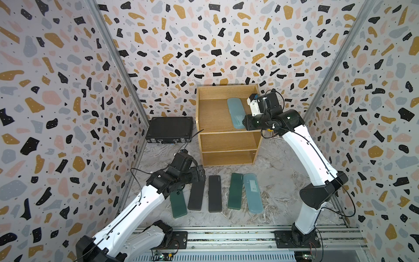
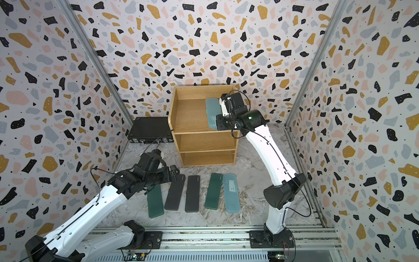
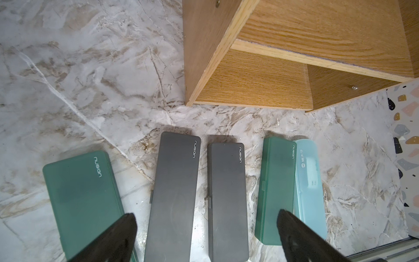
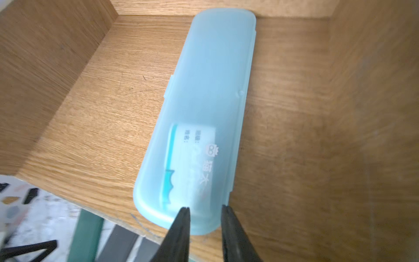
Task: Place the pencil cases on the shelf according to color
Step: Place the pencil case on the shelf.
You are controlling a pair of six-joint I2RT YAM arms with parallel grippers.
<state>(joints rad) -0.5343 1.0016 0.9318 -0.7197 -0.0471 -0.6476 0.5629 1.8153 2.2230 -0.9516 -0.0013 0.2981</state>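
Note:
The shelf [image 1: 226, 132] stands at the back of the marble floor. One light-blue pencil case [image 1: 235, 111] lies flat on its top tier, the far end against the back board [image 4: 204, 6]. My right gripper [image 4: 205, 209] hovers over that case's [image 4: 204, 102] near end, jaws a narrow gap apart and holding nothing. In front of the shelf lie a green case [image 3: 84, 195], two black cases [image 3: 174, 192] [image 3: 226, 199], a second green case [image 3: 274, 186] and a light-blue case [image 3: 308, 181] in a row. My left gripper [image 3: 205, 214] hangs wide open above the black pair, touching nothing.
A large black briefcase [image 1: 170, 129] lies left of the shelf against the wall. Patterned walls close in the back and both sides. The metal rail [image 1: 226, 236] carrying both arm bases runs along the front.

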